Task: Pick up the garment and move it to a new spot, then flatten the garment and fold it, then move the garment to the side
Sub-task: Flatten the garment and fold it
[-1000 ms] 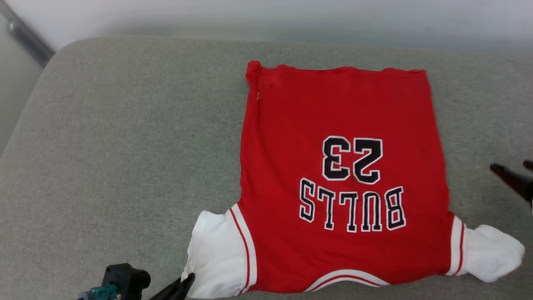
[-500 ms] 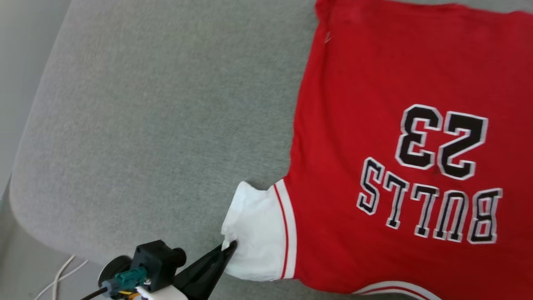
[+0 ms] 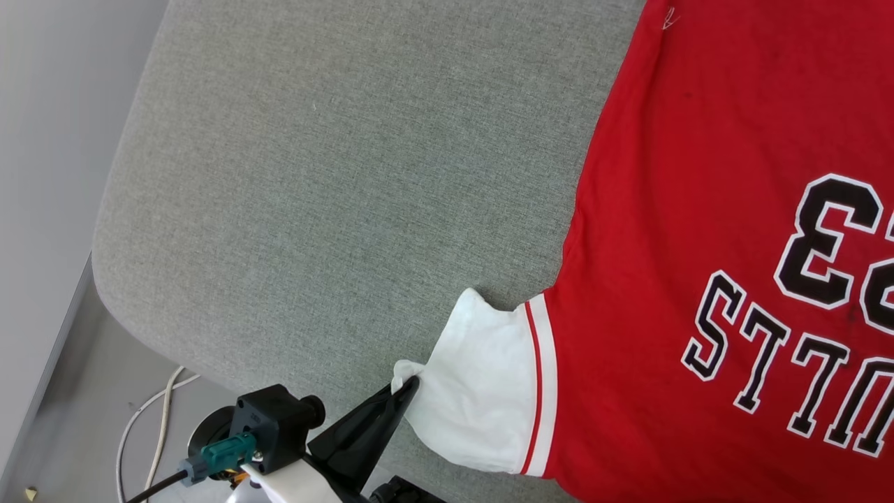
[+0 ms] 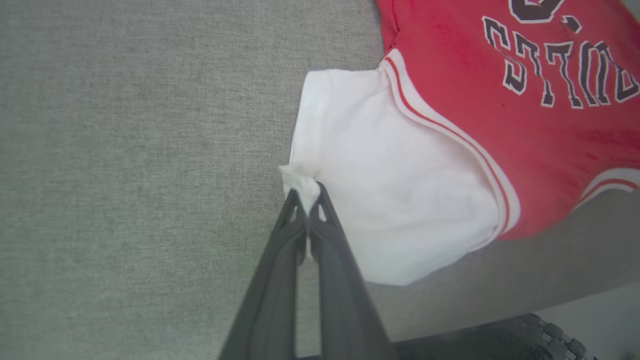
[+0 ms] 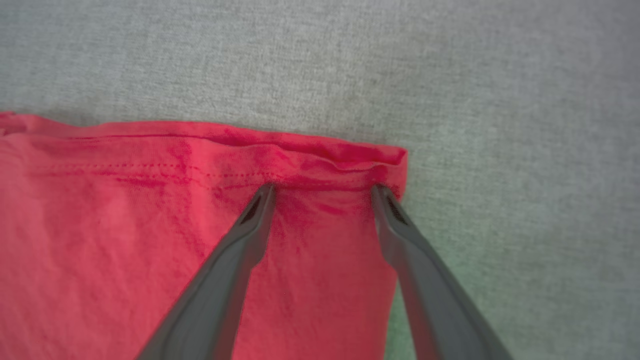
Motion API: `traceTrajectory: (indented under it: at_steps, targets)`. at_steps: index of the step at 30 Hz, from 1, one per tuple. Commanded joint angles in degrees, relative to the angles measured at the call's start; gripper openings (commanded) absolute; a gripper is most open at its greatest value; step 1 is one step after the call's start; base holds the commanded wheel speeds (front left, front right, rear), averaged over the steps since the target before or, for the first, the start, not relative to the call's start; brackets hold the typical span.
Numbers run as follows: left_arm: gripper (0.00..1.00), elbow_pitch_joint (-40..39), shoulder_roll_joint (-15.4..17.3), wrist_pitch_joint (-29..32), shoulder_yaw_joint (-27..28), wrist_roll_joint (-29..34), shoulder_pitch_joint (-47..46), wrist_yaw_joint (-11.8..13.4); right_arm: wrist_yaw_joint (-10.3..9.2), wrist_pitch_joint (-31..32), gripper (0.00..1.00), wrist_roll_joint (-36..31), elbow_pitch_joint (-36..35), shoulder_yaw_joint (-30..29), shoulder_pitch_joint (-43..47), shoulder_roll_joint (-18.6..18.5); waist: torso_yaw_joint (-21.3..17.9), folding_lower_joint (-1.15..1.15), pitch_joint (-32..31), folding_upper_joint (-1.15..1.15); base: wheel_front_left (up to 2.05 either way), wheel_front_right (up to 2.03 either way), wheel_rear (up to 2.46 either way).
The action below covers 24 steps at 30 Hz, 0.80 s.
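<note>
head: cable (image 3: pixel 150 412) on floor, far left, beside grey cushion (image 3: pixel 314 175) | left wrist: left gripper (image 4: pixel 306 202) clamped tight on a pinch of the white sleeve (image 4: pixel 390 200) edge | garment (image 3: pixel 698 209) lies flat on cushion, red, black white-outlined lettering upside down | right wrist: right gripper (image 5: pixel 324 189) spread wide over red hem (image 5: pixel 310 150) corner, holding nothing

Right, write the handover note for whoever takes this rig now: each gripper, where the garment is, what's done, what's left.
Left gripper: shut on the edge of the white short sleeve of the red jersey-style shirt with black lettering.
Right gripper: open, poised over the shirt's red hem corner, gripping nothing.
Shirt: spread lettering-up on the grey fabric cushion.
Done: laid out, sleeve pinched.
Left: flatten, fold, move aside.
</note>
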Motion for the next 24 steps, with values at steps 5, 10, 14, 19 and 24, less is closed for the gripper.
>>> traceTrajectory:
  at_steps: [5,10,14,19,24]
  targets:
    - [0.0,1.33,-0.47,-1.04,0.05,0.06,-1.13,-0.42,-0.02,3.78,0.0,0.01,1.92,-0.22,6.65,1.18,0.28,0.0,0.09,0.0,0.0,0.0,0.0]
    - [0.0,2.15,0.29,-1.5,0.73,0.57,-1.26,-0.01,-0.02,2.81,0.0,0.08,1.31,-0.83,8.62,0.94,-1.04,0.0,-1.97,0.0,0.0,0.0,0.0]
    - [0.0,2.33,0.78,-1.36,1.38,0.3,-0.78,0.66,-0.03,1.5,0.0,0.58,1.66,-1.48,10.68,1.72,-3.47,0.0,-4.98,0.0,0.0,0.0,0.0]
    - [0.0,2.61,1.92,-0.95,2.62,-0.38,0.79,1.97,-0.03,-0.27,0.0,2.5,2.02,-0.91,15.94,2.74,-7.71,0.0,-10.06,0.0,0.0,0.0,0.0]
    - [0.0,3.15,2.83,-0.58,3.5,-1.03,2.32,3.19,-0.03,-2.91,0.0,6.27,0.1,-1.27,21.35,4.38,-11.69,0.0,-15.06,0.0,0.0,0.0,0.0]
